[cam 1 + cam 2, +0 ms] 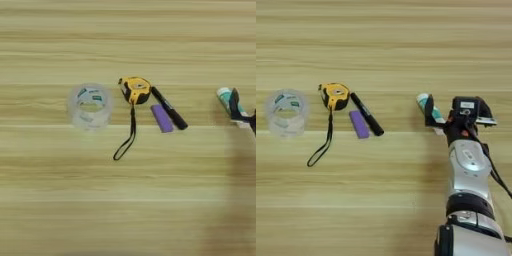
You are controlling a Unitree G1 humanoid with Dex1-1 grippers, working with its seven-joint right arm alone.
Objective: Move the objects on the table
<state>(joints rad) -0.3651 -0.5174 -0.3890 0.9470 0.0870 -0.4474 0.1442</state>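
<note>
The glue stick (425, 103) lies at the table's (384, 45) right — my claw (437, 118) is over it, one finger (429, 111) across it, and I'm not clenched. Marker (367, 114), purple piece (359, 124), tape measure (335, 95) and tape roll (287, 112) lie leftward.

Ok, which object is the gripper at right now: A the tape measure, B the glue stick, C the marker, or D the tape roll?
B: the gripper sits at the glue stick on the right side of the table, with a black finger hovering over it, well apart from the marker, tape measure and tape roll further left.
</note>
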